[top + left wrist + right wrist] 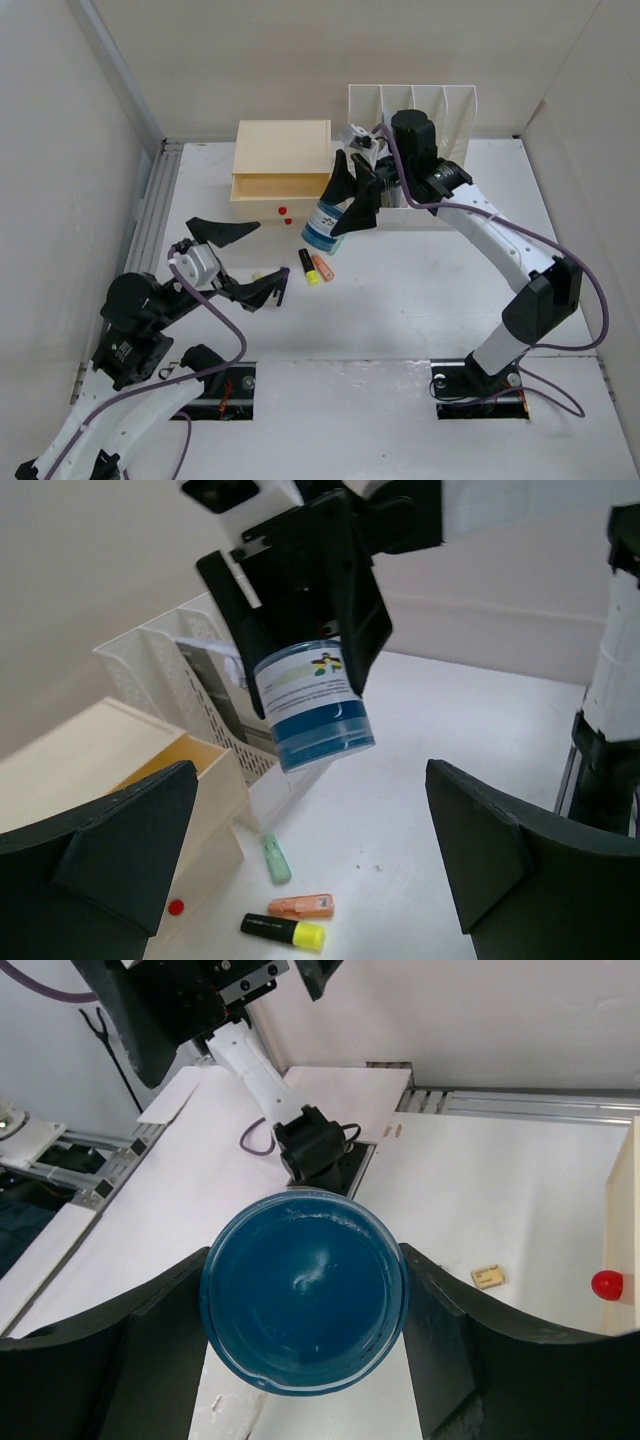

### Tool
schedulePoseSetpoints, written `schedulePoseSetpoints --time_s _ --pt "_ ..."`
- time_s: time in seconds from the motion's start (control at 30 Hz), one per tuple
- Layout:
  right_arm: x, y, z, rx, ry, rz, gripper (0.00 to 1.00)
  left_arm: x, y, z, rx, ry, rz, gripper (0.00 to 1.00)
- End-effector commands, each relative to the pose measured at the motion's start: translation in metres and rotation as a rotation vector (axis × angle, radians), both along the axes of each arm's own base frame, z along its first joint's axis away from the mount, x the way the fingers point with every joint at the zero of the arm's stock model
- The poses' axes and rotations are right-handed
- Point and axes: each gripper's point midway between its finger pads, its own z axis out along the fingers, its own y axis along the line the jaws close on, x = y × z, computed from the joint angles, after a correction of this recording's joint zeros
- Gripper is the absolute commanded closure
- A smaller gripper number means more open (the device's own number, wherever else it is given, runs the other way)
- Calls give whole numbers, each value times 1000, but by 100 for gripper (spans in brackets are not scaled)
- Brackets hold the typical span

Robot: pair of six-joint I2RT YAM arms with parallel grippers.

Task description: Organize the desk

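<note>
I've got the right jaws pinching a round blue white-labelled tub (323,228), up off the flat white desk surface (420,290) near its far edge, just in front of the white slotted file rack (440,105). Left jaws are spread wide near the left edge. The surface lies under both arms, with a grooved metal rail (160,210) along its left edge.

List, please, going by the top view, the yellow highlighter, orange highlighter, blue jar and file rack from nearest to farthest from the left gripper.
From the left gripper, jaws open:
1. yellow highlighter, just to its right on the desk.
2. orange highlighter, beside the yellow one, further right.
3. blue jar, held up by the right gripper.
4. file rack, at the back right.
</note>
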Motion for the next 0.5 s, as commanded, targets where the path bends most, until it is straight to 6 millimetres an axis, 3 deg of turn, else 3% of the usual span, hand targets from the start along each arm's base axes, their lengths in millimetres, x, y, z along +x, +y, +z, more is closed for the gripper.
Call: schedulePoseSetpoints --time_s 0.0,0.13,0.3,0.47 --pt "-26 -15 28 84 -64 187 100 -17 -14 -7 177 -90 -137 3" --pt "-28 -12 31 80 -57 196 100 5 -21 -29 320 -69 -122 3" --pt "-38 -1 36 81 -55 240 100 21 -22 -29 426 -116 -57 3" --pt "-39 16 35 70 -34 283 100 30 -1 -5 495 -215 73 3"
